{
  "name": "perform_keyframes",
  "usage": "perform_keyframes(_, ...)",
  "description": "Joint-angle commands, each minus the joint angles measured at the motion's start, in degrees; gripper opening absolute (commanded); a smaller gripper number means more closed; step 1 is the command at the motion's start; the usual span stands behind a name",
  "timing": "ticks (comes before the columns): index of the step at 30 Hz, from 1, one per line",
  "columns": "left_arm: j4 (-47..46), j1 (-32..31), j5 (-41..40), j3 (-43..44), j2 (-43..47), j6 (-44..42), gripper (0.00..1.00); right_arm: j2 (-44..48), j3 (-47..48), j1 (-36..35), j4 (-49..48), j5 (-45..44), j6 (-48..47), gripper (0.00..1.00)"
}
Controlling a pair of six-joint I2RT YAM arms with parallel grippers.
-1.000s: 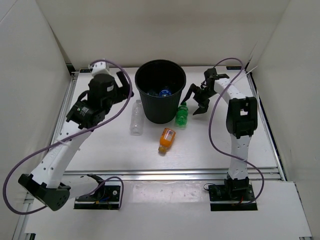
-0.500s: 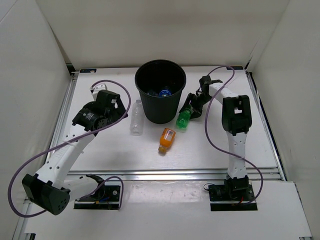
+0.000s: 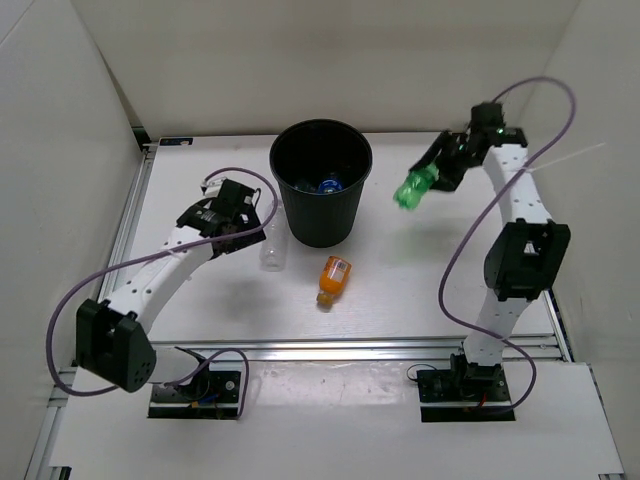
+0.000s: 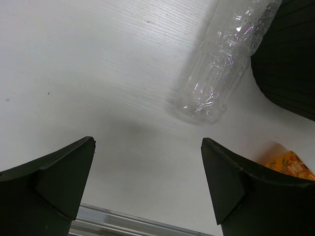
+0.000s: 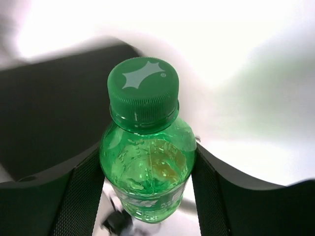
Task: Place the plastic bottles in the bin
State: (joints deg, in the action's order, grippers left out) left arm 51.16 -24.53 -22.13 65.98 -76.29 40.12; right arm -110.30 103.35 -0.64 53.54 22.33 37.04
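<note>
Bottle (image 5: 145, 167), green with matching cap, clamped in right claw (image 3: 432, 176); left claw (image 4: 147, 147) gapes.

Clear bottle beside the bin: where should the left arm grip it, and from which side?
Grip the clear bottle across its mid-body, from above: it lies on its side, and one end crowds the bin, so keep the jaws toward the free end.
</note>
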Motion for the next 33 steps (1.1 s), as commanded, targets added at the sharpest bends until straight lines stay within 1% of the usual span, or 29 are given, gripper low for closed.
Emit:
perform_keyframes(1, -4.12, 0.19, 2.17, -1.28, -0.87, 0.49, 1.0, 4.39, 12.98, -1.55, -2.64, 5.09, 4.26, 0.25)
perform_keyframes(2, -5.44, 0.19, 2.18, -2.07, -0.88, -0.3, 1.0, 4.39, 16.06, -1.55, -4.91, 6.49, 6.27, 0.25)
perform_keyframes(3, -7.8, 0.19, 3.05, -2.77, -0.88, -0.83, 1.0, 3.78, 21.84, -3.12, -6.33, 7.55, 7.08, 0.27)
perform_keyframes(4, -8.78, 0.19, 3.06, -3.91, -0.88, -0.83, 1.0, 2.39, 25.03, -3.83, -8.17, 8.69, 7.78, 0.29)
perform_keyframes(5, -9.58, 0.19, 3.58, -3.92, -0.88, -0.83, 1.0, 1.24, 28.28, -4.53, -8.19, 9.83, 8.57, 0.31)
perform_keyframes(6, -10.28, 0.19, 3.59, -4.62, -1.66, -1.44, 1.0, -0.86, 33.62, -6.11, -9.06, 10.8, 9.88, 0.33)
perform_keyframes(9, -13.0, 0.19, 5.51, -5.33, -3.51, -2.06, 1.0, -2.81, 35.69, -10.33, -12.92, 13.97, 9.9, 0.44)
perform_keyframes(10, -14.14, 0.19, 5.52, -5.33, -4.56, -2.06, 1.0, -2.81, 35.08, -11.3, -13.54, 13.97, 9.37, 0.58)
perform_keyframes(12, -14.68, 0.19, 6.57, -5.33, -5.79, -2.06, 1.0, -4.82, 35.08, -13.41, -13.55, 16.51, 8.67, 0.75)
perform_keyframes(13, -15.38, 0.19, 6.57, -5.33, -7.1, -2.06, 1.0, -4.84, 35.08, -13.94, -12.94, 17.04, 7.54, 0.92)
perform_keyframes(14, -15.38, 0.19, 6.57, -4.55, -7.73, -2.06, 1.0, -5.62, 35.6, -13.95, -10.41, 17.05, 6.92, 1.0)
perform_keyframes(16, -15.91, -0.34, 6.57, -4.02, -8.78, -2.06, 1.0, -4.76, 35.6, -13.95, -8.98, 16.53, 5.16, 1.0)
perform_keyframes(17, -15.91, -0.34, 6.57, -4.01, -9.31, -2.58, 1.0, -2.83, 34.82, -13.42, -8.46, 15.65, 3.5, 1.0)
perform_keyframes(22, -17.84, -0.34, 6.57, -2.87, -11.42, -2.59, 1.0, 3.15, 29.81, -10.61, -8.45, 14.41, 2.43, 1.0)
perform_keyframes(26, -20.39, -0.34, 6.57, -1.73, -13.52, -3.2, 1.0, 4.65, 27.71, -10.08, -6.34, 14.41, -0.2, 1.0)
perform_keyframes(28, -21.0, -0.34, 6.57, 0.37, -15.54, -3.81, 1.0, 5.97, 26.65, -10.08, -5.55, 14.93, -0.21, 1.0)
perform_keyframes(33, -21.62, -0.34, 7.63, 4.5, -20.2, -5.04, 1.0, 5.97, 26.64, -9.55, -4.94, 15.99, -0.74, 1.0)
